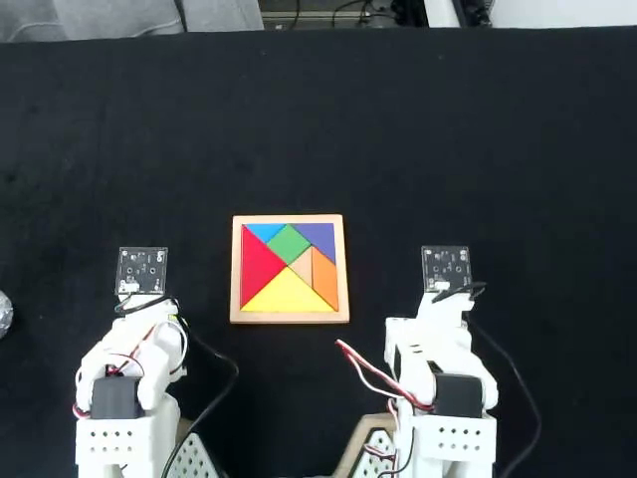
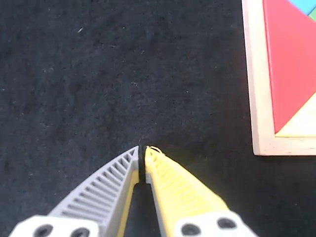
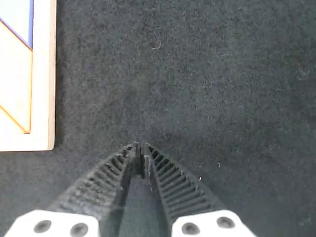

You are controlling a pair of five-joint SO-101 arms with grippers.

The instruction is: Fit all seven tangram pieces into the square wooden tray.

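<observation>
Tangram pieces (image 1: 289, 269) all sit flat inside the square wooden tray (image 1: 290, 318), mid black surface (image 1: 318, 129), between both arms. Left gripper (image 2: 142, 150) and right gripper (image 3: 139, 146): fingers together, empty, each beside the tray.

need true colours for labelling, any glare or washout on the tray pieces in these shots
High view: the tray is evenly lit, piece colours distinct, no glare. Left wrist view: the yellow piece washes out pale near the tray's corner. Right wrist view: the orange piece is blown out almost to the wood's tone.
</observation>
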